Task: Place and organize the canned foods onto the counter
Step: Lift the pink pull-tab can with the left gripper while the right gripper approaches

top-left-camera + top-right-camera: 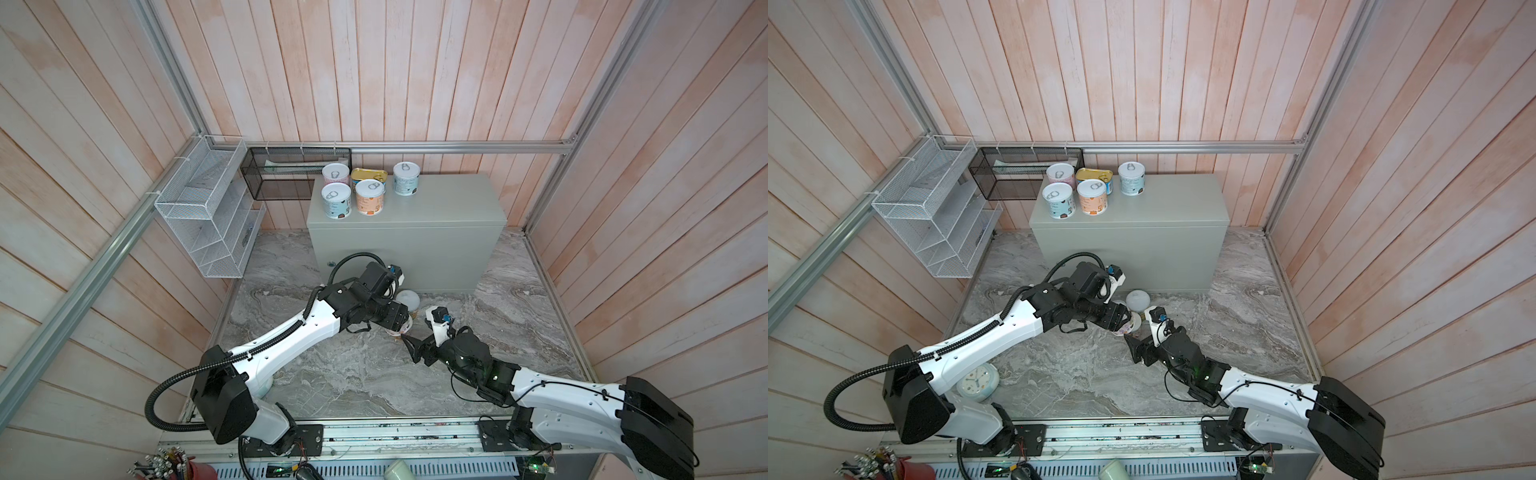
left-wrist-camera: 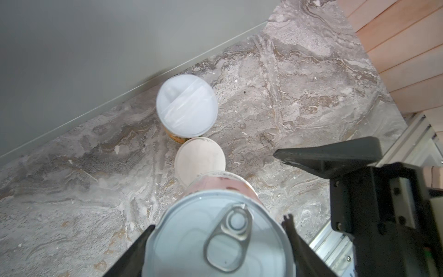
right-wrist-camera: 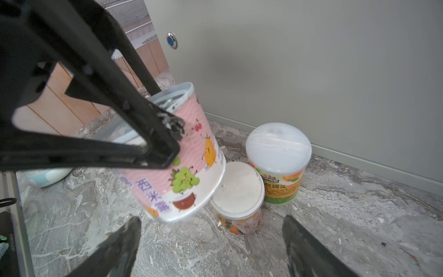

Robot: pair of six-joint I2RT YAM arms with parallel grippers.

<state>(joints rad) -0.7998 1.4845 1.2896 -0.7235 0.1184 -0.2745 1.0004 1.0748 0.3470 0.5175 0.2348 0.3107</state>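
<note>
My left gripper (image 2: 219, 223) is shut on a pink fruit-labelled can (image 3: 191, 163) with a silver pull-tab lid (image 2: 220, 239), held tilted well above the marble floor. Behind it stand two white-lidded cans: a taller orange-green one (image 3: 279, 148) against the counter front and a shorter pinkish one (image 3: 237, 189) beside it. My right gripper (image 3: 212, 220) is open and empty, close in front of these cans. In both top views the grippers (image 1: 401, 328) (image 1: 415, 349) nearly meet below the counter (image 1: 449, 199). Several cans (image 1: 370, 196) and a gold tin (image 1: 368, 173) sit on its top left.
A white wire rack (image 1: 203, 216) hangs on the left wall and a black mesh basket (image 1: 291, 174) on the back wall, beside the counter. A pale round clock (image 1: 978, 380) lies on the marble floor (image 1: 374, 382) under my left arm. Wooden walls close in on both sides.
</note>
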